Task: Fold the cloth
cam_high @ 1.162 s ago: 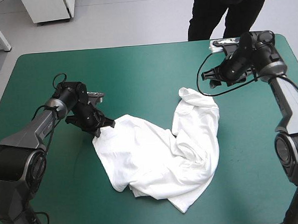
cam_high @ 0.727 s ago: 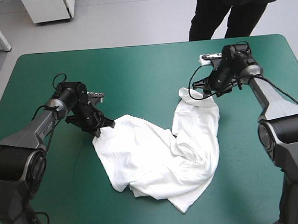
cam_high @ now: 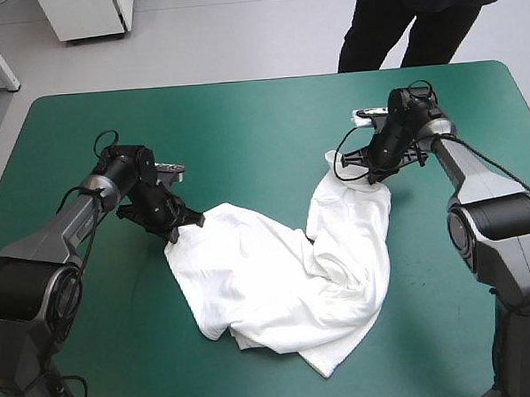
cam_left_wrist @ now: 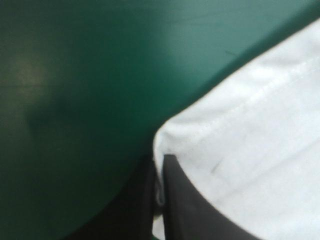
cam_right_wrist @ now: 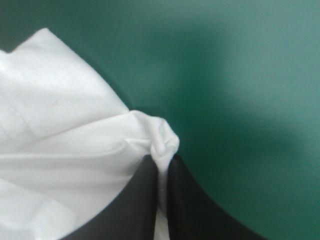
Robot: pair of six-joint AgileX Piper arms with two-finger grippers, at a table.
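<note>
we have the t-shirt (cam_high: 286,268) lying crumpled and twisted across the middle of the teal-green cover (cam_high: 243,120), one band reaching left, another running up toward the far right. our left gripper (cam_high: 192,222) pinches a hemmed corner at the cloth's left end. our right gripper (cam_right_wrist: 162,161) is nipped on a bunched tip at its far right end. by our reckoning no fold is made yet: the shirt must first be drawn out flat, then folded.
</note>
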